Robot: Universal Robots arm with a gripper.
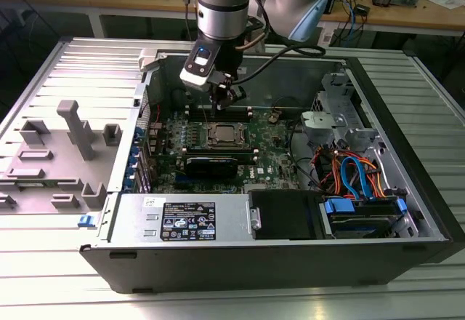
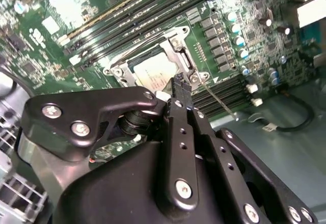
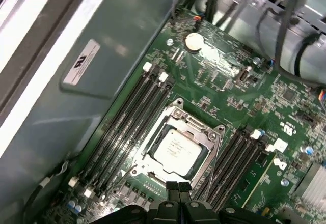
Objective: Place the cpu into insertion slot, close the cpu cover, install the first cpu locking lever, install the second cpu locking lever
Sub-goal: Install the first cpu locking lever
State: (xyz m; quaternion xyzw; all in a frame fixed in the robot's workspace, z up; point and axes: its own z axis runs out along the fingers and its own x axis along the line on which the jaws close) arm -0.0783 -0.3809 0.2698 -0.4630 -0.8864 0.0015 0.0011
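Observation:
The cpu (image 3: 179, 148) lies flat in the insertion slot (image 1: 223, 136) on the green board, silvery top up. The cpu cover (image 3: 177, 116) is down around it, and the chip (image 2: 152, 74) shows through the cover's (image 2: 175, 43) window. My gripper (image 3: 178, 186) hangs just above one edge of the socket, fingertips pressed together with nothing between them. In the exterior view the gripper (image 1: 221, 100) is over the far side of the socket. A thin wire locking lever (image 2: 218, 100) slants out from the socket corner beside my fingertips (image 2: 179, 84).
Long black memory slots (image 3: 132, 119) flank the socket on both sides. The grey case wall (image 3: 76, 96) rises close behind them. A black heatsink bar (image 1: 211, 164), a power supply (image 1: 185, 218) and a drive bay with orange and blue cables (image 1: 356, 174) sit elsewhere inside the case.

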